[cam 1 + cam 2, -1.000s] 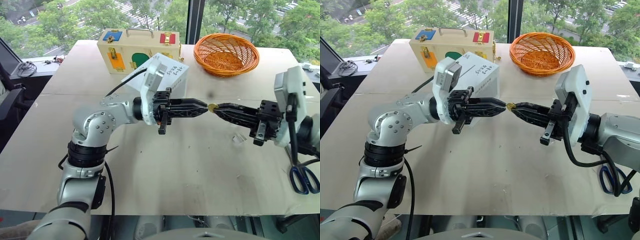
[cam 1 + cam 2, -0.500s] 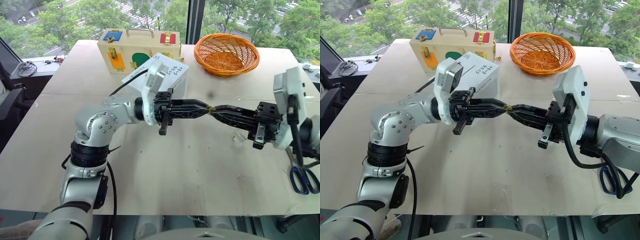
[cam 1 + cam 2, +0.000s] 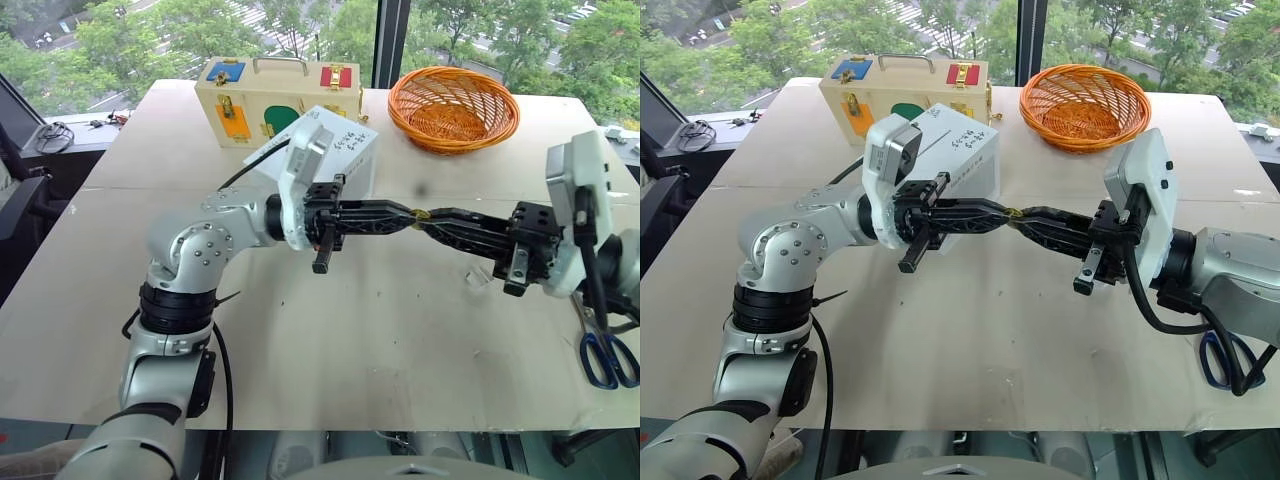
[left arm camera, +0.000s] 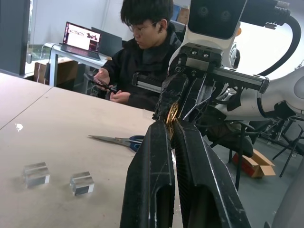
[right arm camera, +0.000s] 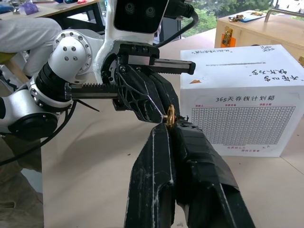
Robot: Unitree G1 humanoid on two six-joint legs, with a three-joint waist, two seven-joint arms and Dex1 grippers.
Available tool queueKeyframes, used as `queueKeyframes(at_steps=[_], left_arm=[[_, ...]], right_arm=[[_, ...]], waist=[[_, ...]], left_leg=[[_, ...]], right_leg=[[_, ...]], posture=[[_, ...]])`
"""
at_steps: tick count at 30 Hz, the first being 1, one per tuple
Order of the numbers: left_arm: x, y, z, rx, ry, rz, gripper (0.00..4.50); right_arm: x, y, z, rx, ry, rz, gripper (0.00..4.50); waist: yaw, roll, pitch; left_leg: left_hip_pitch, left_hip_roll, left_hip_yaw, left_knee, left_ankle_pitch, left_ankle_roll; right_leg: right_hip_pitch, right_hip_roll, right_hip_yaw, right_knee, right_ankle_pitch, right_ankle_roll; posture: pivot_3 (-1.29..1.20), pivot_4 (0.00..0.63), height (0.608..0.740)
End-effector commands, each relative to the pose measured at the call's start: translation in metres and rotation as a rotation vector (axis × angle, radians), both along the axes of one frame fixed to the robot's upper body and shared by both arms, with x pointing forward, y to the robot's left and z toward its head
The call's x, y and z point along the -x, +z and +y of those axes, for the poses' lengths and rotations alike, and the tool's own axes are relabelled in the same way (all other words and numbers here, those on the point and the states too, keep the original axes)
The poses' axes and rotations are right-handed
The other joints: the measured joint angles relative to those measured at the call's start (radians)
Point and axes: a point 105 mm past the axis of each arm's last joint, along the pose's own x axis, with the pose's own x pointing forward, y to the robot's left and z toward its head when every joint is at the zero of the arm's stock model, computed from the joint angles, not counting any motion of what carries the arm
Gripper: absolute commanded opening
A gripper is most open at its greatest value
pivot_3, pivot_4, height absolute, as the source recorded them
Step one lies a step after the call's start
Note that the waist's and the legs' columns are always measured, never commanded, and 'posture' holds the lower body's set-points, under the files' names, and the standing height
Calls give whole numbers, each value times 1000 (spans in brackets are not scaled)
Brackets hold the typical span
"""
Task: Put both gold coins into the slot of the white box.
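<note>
The gold coin point(image 5: 170, 114) is held edge-on in mid-air above the table point(image 3: 400, 330), in front of the white box point(image 5: 242, 99), where the tips of both grippers meet. The left gripper point(image 3: 408, 214) is clamped shut on it, and the right gripper point(image 3: 428, 219) is nearly closed on the same disc. Judged thin, rigid, light and slippery, it should be pinched flat across both faces, leaving the rim free to enter the slot point(image 5: 237, 64).

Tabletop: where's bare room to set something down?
Free: the wide near half of the pale tabletop, below both arms. Crowded: far edge with cream wooden case, white box, orange wicker basket; blue-handled scissors at right edge.
</note>
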Motion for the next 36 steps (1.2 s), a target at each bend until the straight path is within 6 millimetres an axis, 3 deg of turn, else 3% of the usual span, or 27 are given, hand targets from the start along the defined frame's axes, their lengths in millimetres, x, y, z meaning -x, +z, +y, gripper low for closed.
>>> queueKeyframes(at_steps=[1, 5, 8, 14, 18, 20, 23, 27, 31, 36], left_arm=[[-2, 17, 5, 33, 20, -17, 0], [-12, 32, 20, 75, 101, 22, 0], [-29, 51, 43, 111, 227, 47, 0], [-84, 73, 79, 5, 692, -104, 0], [-106, 80, 91, -159, 924, -146, 0], [-111, 75, 91, -254, 949, -128, 0], [-110, 55, 86, -415, 850, 61, 0], [-118, 53, 85, -448, 881, 106, 0], [-131, 37, 93, -529, 970, 159, 0], [-133, 34, 96, -564, 986, 150, 0]], right_arm=[[3, 13, -1, -41, -5, -71, 1211], [-1, 12, -10, -33, -64, -94, 3234], [-2, 15, -23, -16, -134, -134, 4415], [7, 13, -35, 154, -170, -268, 4467], [13, 20, -38, 132, -160, -335, 4467], [14, 21, -39, 120, -163, -350, 4467], [14, 18, -38, 116, -162, -355, 4467], [14, 14, -35, 113, -170, -366, 4467], [15, 10, -32, 112, -180, -370, 4467], [16, 7, -34, 114, -195, -362, 4467]], waist=[[0, 0, 0], [0, 0, 0], [1, 0, 0], [4, -1, 0], [3, -2, 1], [2, -2, 1], [1, -2, 1], [1, -2, 1], [1, -2, 1], [0, -2, 1]], left_leg=[[0, 0, 0, 0, 0, 0], [0, 0, 0, 0, 0, 0], [0, 0, -1, 0, 0, 0], [0, -2, -1, -1, 0, 0], [-1, -1, -1, -1, 0, 0], [-1, -1, 0, -1, 0, 0], [-1, -1, 0, -2, 0, 0], [-1, -1, -1, -2, 0, 0], [-1, -1, 0, -3, 0, 0], [-1, -1, 0, -3, 0, 0]], right_leg=[[0, 0, 0, 0, 0, 0], [0, 0, 0, 0, 0, 0], [0, 0, -1, 0, 0, 0], [0, 0, -1, 0, 0, 1], [0, 0, -1, -1, 0, 1], [0, -1, -1, -2, 0, 1], [0, -1, 0, -3, 0, 1], [0, 0, -1, -2, -1, 2], [-1, 0, -1, -2, 0, 1], [-1, -1, -1, -2, 0, 1]], posture=[[0, 150, 740], [0, 150, 740], [0, 150, 740], [0, 150, 740], [0, 150, 740], [0, 150, 740], [0, 150, 740], [0, 150, 740], [0, 150, 740], [0, 150, 740]])
